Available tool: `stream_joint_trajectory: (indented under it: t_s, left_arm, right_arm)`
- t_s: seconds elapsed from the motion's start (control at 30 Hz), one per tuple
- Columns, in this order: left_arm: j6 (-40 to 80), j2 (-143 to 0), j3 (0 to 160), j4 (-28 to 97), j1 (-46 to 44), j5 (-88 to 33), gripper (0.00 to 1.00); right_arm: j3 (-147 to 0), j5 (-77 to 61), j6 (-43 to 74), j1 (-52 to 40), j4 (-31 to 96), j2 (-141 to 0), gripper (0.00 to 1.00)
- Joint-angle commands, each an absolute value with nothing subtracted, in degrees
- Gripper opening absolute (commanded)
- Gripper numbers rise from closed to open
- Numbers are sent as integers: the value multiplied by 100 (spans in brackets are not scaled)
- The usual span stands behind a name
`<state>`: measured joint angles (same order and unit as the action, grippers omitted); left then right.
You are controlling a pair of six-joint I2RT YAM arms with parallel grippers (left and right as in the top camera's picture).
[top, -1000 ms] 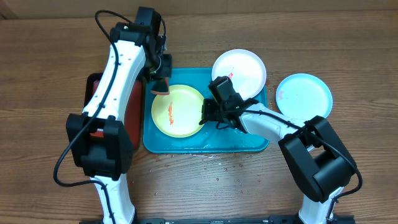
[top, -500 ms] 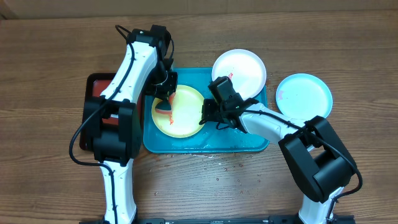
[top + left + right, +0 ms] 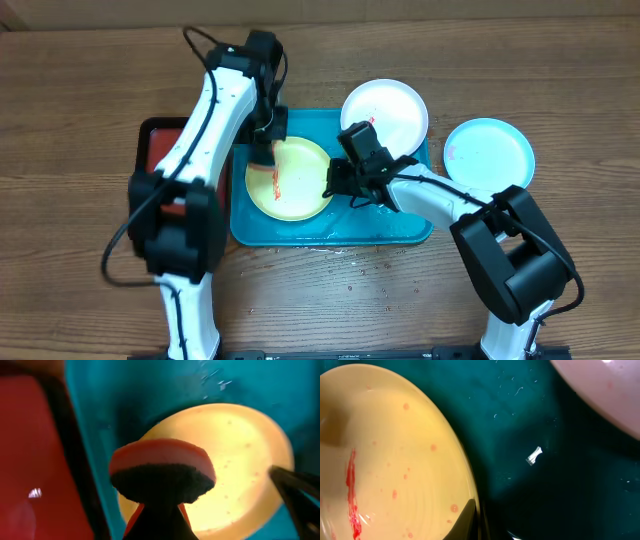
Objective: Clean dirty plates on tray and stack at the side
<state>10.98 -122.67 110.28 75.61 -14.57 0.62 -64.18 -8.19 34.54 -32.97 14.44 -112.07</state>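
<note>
The left end effector [image 3: 265, 150] is clamping a sponge [image 3: 162, 472], its fingers pressed together on the orange body with the dark scrub face pointing down. In the overhead view the sponge is sitting over the far-left edge of the yellow-green plate [image 3: 295, 185]; whether it is touching the plate is not clear from the left wrist view. The right end effector [image 3: 335, 185] is closed on the right-hand rim of the same plate, and the right wrist view is showing a fingertip [image 3: 470, 517] meeting that rim from the side.

The yellow-green plate is lying flat and face up, between the 2 end effectors. Being round, it has no long axis of its own, but a red-orange streak [image 3: 351, 490] is running across its left half from the far side toward the near side, with small red flecks scattered around it.

The plate is sitting in the left half of the turquoise tray [image 3: 330, 230], whose long axis is running left to right across the worktop [image 3: 80, 80]. Droplets are glinting on the tray floor beside the plate.

The white plate [image 3: 385, 115] is resting over the tray's far-right corner, overlapping the rim, just beyond the right end effector, with a small red mark near its left edge. The pale blue plate [image 3: 490, 152] is lying flat on the worktop to the right of the tray, apart from it. A red tray [image 3: 155, 140] with a black rim is lying just left of the turquoise tray, partly under the left arm.
</note>
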Motion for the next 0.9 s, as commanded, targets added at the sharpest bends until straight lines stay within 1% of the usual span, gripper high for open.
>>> stream_joint_trajectory:
  t_s: [0.0,0.17,0.2,0.27,0.4,0.5,0.67,0.87]
  left_arm:
    - [1341,-11220,10945,7498,-1564,386,4]
    - [1446,-10377,9821,6692,-1638,379,5]
    - [1441,-9996,9129,6119,-1710,357,4]
    - [1441,-9762,8538,5623,-1741,296,4]
    - [1437,-9747,7500,4550,-1743,270,4]
    - [1413,-9957,7070,3929,-1728,252,4]
    - [1413,-10422,6980,3607,-1728,276,4]
    - [1415,-11006,6980,3599,-1728,336,4]
  right_arm:
    - [-6462,-762,3522,-3212,1492,-11231,4]
    - [-6462,-760,3557,-3212,1533,-11231,4]
    - [-6462,-757,3559,-3212,1551,-11231,4]
    - [-6462,-760,3559,-3212,1540,-11231,4]
    - [-6462,-764,3581,-3212,1522,-11231,4]
    - [-6462,-764,3579,-3212,1516,-11231,4]
    - [-6462,-779,3577,-3212,1535,-11231,4]
    - [-6462,-784,3579,-3212,1540,-11231,4]
